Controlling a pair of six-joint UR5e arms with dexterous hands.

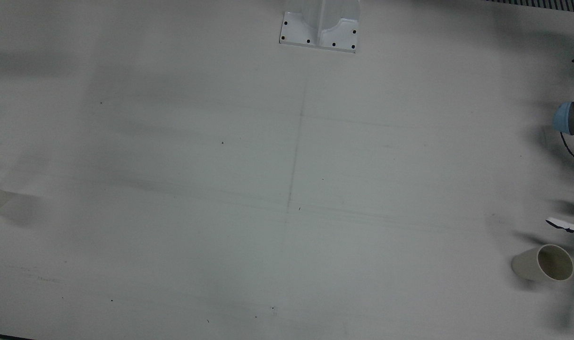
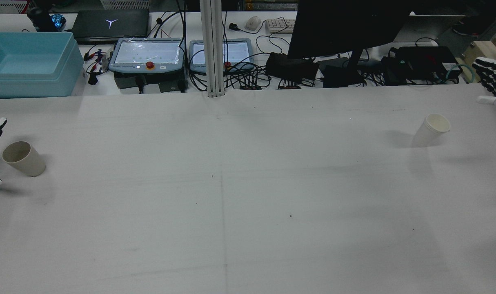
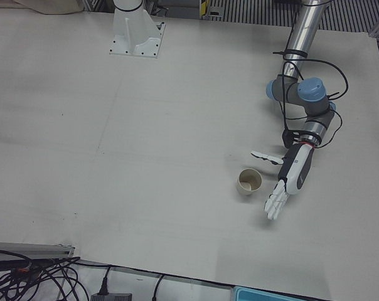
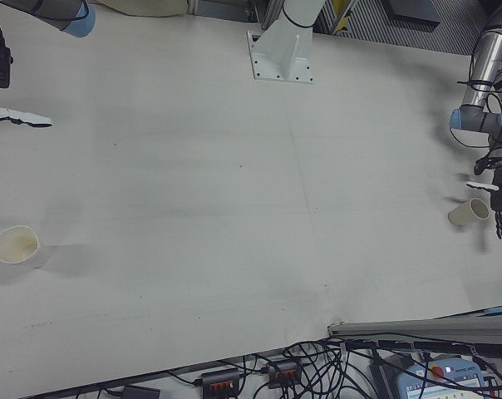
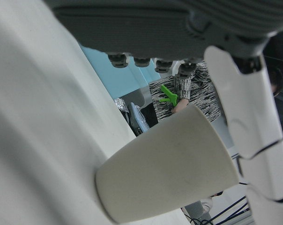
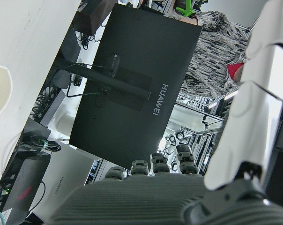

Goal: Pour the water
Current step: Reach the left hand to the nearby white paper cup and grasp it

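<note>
Rear view shows me barely started: both hands, left hand and right hand, spread empty beside 2 ungrasped cups.

"HUAWEI" on back of black monitor, right hand view. Another, smaller, on silver casing at lower left.

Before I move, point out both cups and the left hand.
left cup (image 3: 248, 182), left-front view, on its open rim.
right cup (image 2: 430, 130), rear view, on its outer wall.
left hand (image 3: 290, 180), left-front view, on its open palm, beside the left cup.
</note>
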